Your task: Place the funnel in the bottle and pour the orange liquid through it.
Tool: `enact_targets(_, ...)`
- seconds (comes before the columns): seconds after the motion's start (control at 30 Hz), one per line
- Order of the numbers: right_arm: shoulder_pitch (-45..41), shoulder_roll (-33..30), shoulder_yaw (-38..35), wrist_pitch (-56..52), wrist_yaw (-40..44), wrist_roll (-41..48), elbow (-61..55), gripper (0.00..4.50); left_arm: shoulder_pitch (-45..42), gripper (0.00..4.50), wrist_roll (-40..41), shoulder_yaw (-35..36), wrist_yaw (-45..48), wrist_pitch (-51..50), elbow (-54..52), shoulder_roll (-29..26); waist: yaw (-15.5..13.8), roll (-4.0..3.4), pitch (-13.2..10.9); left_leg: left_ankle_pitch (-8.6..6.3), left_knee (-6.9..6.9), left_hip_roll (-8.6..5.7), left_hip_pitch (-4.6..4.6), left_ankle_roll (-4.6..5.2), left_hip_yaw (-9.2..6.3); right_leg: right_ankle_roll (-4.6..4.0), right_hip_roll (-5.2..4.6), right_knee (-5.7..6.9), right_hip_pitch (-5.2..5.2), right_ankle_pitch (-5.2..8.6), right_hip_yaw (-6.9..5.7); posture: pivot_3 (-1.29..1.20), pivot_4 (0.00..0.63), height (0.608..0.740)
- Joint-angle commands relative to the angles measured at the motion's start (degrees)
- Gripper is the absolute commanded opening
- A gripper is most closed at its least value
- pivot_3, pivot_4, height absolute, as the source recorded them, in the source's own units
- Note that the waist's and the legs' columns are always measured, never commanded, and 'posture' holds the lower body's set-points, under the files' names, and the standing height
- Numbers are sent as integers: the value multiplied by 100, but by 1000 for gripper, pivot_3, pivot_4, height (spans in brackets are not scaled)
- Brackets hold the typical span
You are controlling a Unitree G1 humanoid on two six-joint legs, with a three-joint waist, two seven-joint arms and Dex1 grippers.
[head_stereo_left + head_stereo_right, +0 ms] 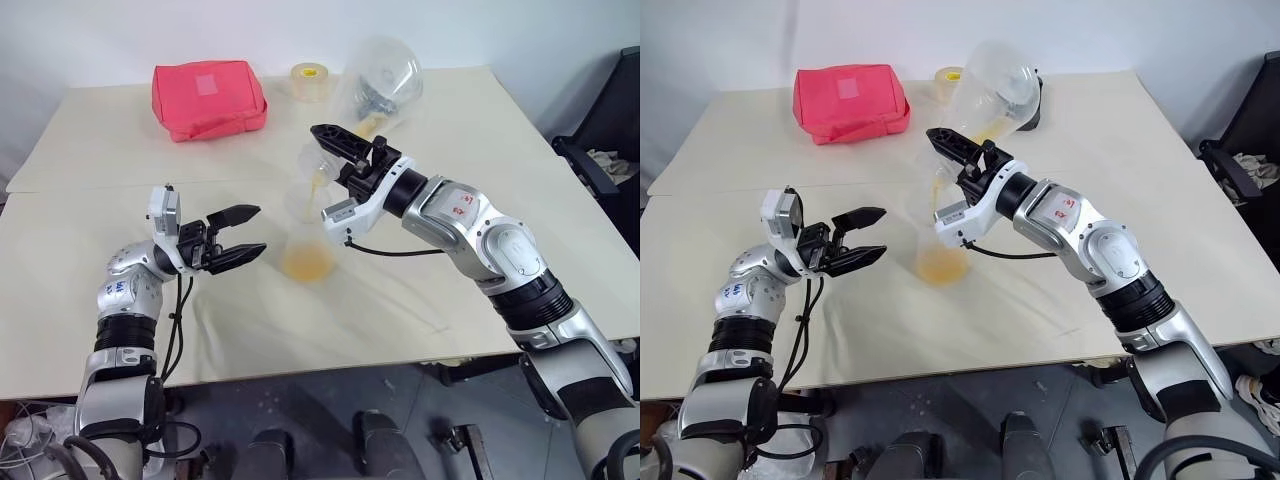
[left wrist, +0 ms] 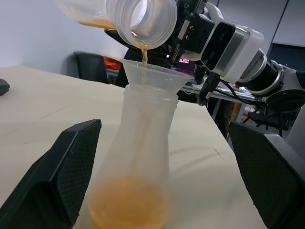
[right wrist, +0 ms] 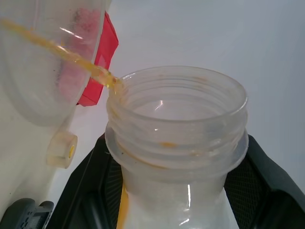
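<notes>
A clear bottle (image 1: 305,235) stands upright near the middle of a cream table (image 1: 480,130), with a see-through funnel (image 2: 155,72) seated in its neck. A pool of orange liquid (image 1: 307,262) lies in the bottle's base, and a thin orange stream falls into the funnel from above.

The stream comes from a wide-mouthed clear jar (image 1: 990,85), tipped mouth-down over the funnel. The right end effector (image 1: 335,150) is clamped on the jar's threaded neck, one black finger on either side of it. Small red markings show on the right arm's grey casing, too small to read.

The left end effector (image 1: 235,238) hovers just to the left of the bottle, level with its lower half, fingers spread wide apart and touching nothing.

Beyond the bottle, at the far side of the table, a red zipped pouch (image 1: 208,97) lies flat to the left. A pale rectangular patch sits on its top; no writing can be made out. A tape roll (image 1: 311,80) with a yellow core rests to the right of the pouch, partly hidden behind the raised jar. A dark object (image 1: 1033,100) shows behind the jar, too hidden to identify.
</notes>
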State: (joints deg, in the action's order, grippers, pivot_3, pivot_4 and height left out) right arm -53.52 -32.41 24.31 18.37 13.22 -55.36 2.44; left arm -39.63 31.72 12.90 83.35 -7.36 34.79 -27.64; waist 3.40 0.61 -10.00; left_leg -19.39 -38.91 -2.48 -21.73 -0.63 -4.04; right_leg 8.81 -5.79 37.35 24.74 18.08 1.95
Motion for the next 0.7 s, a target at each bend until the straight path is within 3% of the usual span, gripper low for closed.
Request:
enact_targets(0.03, -130, -34, -239, -2, -139, -9, -169, 2436, -111, 4500, 25, 52, 19, 54, -5, -41, 0, 0, 0, 0, 0, 0, 0, 0, 0, 0, 0, 0, 0, 0, 0, 0, 150, 740)
enact_targets(0.7, -171, -59, -245, 37, -218, -94, -158, 2436, -186, 4500, 51, 58, 32, 0, 4, -21, 0, 0, 0, 0, -2, 0, 0, 0, 0, 0, 0, 2, 0, 0, 0, 0, 150, 740)
